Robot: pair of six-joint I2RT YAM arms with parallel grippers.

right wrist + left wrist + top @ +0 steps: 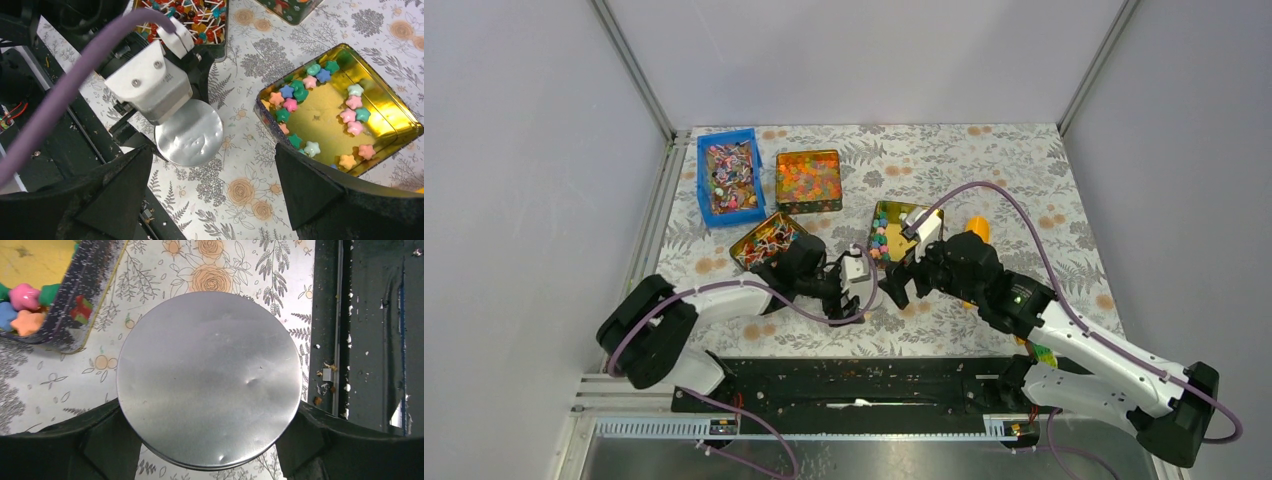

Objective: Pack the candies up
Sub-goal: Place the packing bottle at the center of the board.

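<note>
Pinch by left gripper (209,404) on a round silver disc (207,375), one black finger against each side of the rim, across the widest part. Cannot tell whether lid or tin base, nor whether resting on the floral cloth (45,385) or hanging just above it. Right gripper (212,149) spread wide, empty, poised between the disc and the gold tin (320,122), close to the left wrist.

Candies (290,104): pastel stars, loose in that gold tin, mostly along its walls, just beside the disc.

Likely trouble, as a judgement only:
- Slip or tilt of the disc, given a hold on nothing but a thin smooth edge.
- Clash of the two wrists, given so little room between them.
- Snag on the purple cable (70,75) looping past the right fingers.
- Nudge to the gold tin from either arm, with stars spilling onto the cloth.

From left wrist: finger contact on the rim and small dents in the metal, yet only one tin corner and a few stars. From right wrist: the whole tin floor and the stars' spread, plus the tin of stick sweets (200,20) behind, but the pinch itself hidden under the grey bracket (150,85). From above only: both arms meeting mid-table, with the blue crate (729,178) and bead tin (808,180) well apart at the back.
</note>
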